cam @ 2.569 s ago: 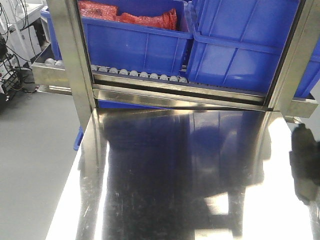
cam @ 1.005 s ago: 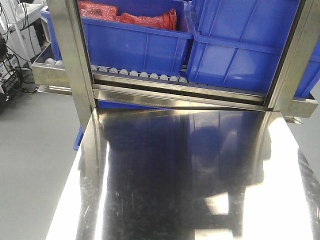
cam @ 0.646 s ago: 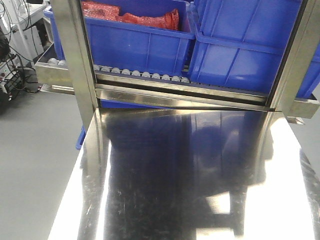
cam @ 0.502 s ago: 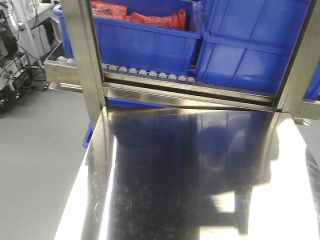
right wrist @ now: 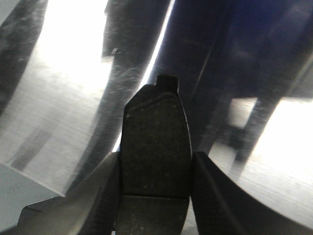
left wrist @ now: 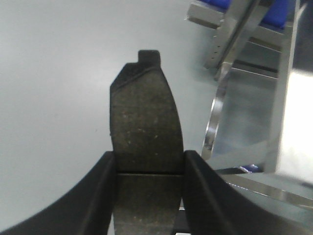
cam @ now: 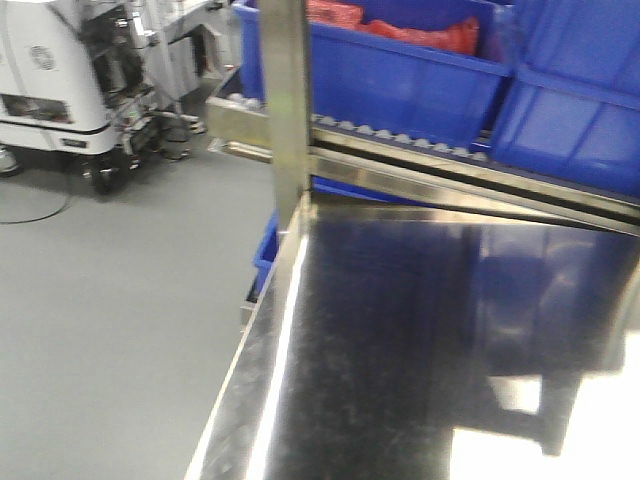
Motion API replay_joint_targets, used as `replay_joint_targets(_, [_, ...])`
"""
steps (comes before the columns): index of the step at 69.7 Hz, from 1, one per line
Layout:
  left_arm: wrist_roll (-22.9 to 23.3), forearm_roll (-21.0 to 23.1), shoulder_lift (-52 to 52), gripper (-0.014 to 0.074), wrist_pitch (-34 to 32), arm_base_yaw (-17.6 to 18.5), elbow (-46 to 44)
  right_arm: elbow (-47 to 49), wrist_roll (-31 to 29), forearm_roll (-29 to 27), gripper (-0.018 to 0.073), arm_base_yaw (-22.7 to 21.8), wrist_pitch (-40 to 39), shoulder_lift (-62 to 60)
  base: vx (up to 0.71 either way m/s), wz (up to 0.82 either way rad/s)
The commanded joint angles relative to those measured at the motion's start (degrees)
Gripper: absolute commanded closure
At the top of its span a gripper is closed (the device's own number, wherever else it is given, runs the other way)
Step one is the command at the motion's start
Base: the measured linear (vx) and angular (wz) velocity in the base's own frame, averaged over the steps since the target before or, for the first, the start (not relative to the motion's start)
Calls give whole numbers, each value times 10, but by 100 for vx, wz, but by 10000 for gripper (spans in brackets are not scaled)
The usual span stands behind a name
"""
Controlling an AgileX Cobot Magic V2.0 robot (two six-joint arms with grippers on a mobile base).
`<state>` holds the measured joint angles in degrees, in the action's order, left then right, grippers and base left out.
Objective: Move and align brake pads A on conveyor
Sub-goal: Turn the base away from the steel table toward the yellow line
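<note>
2 brake pads A (left wrist: pixel 144 112) (right wrist: pixel 155 132) | left gripper (left wrist: pixel 149 157) clamps one | right gripper (right wrist: pixel 156 160) clamps one

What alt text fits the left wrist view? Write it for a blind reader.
A dark-grey curved brake pad is clamped between the two black fingers of the left gripper, its notched end toward the top of the picture. Behind it is plain grey floor, with a shiny steel table at the right.
</note>
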<state>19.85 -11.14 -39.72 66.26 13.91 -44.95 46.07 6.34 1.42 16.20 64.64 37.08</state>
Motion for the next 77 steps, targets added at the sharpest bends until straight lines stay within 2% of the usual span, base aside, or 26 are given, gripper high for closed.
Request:
replay_joint_targets(1, [1, -7, 2, 603, -34, -1, -16, 15, -5, 3, 567, -1, -36, 0, -13, 50])
replay_joint_targets(77, [1, -7, 2, 603, -33, -1, -16, 15, -5, 3, 567, -1, -37, 0, -14, 55])
